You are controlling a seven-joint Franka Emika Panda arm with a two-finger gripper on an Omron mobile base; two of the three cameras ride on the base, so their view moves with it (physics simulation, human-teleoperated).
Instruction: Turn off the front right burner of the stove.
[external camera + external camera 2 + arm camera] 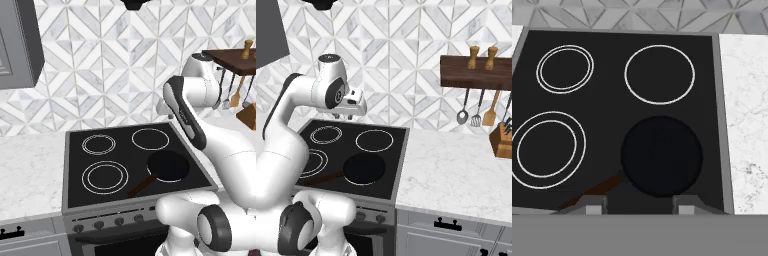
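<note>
We see the stove (75,200) set into the marble counter (456,170), its black glass carrying four white rings. The front right burner (350,180) lies under the black frying pan (662,156), whose brown handle (141,187) points toward the near left; only a thin arc of the ring peeks out at the pan's near edge. Our gripper (640,205) hangs high above the far part of the cooktop, looking down over it, its fingers (592,204) spread wide with nothing between them. The knobs (119,221) sit in a row along the stove's front panel, well apart from the hand. We judge the task barely begun: no knob is touched, and reaching down to the right-hand knob and turning it is all left to do.
</note>
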